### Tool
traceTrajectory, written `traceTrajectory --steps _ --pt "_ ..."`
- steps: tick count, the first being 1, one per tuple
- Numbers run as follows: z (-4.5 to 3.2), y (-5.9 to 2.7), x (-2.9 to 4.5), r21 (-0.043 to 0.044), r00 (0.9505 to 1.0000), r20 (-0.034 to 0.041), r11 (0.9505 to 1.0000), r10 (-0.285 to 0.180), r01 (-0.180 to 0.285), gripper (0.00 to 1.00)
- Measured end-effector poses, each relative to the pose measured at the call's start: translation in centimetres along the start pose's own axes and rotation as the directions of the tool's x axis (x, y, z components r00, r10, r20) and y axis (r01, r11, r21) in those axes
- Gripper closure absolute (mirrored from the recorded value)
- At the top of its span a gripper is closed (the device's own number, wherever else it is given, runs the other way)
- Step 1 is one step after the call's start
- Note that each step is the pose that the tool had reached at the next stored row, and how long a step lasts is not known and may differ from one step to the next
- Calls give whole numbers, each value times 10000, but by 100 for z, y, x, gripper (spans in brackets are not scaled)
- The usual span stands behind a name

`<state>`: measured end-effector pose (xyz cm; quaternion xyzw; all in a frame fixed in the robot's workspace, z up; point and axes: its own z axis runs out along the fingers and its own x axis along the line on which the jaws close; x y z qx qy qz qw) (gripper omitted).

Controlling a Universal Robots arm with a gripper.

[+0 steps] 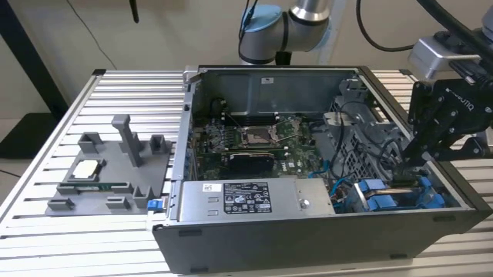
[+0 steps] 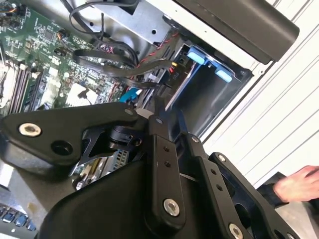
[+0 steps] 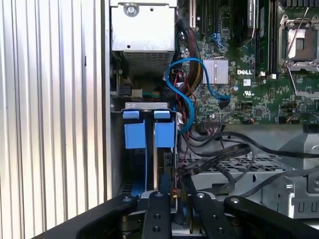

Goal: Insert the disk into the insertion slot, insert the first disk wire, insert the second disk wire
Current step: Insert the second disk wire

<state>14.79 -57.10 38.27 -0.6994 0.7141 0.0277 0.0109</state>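
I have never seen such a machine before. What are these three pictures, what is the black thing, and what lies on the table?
The exterior view comes from a camera standing off the machine. It shows a robot arm reaching over an open computer case that lies on a ribbed metal table. The black part at the arm's end is the gripper, lowered into the case at the exterior view's right, at the drive bay with blue plastic clips. Its jaws are partly open; whether they hold anything, I cannot tell.

The two wrist views come from cameras riding on the arm, looking past the gripper into the case. The first wrist view shows the blue clips, a green circuit board and cables. Beside the case on the table stands a grey parts holder. A person's hand shows in the second wrist view.
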Motion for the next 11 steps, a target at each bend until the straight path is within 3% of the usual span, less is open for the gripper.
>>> traceTrajectory --steps 11 --pt "-29 1 -2 0 10000 0 10000 0 0 76"
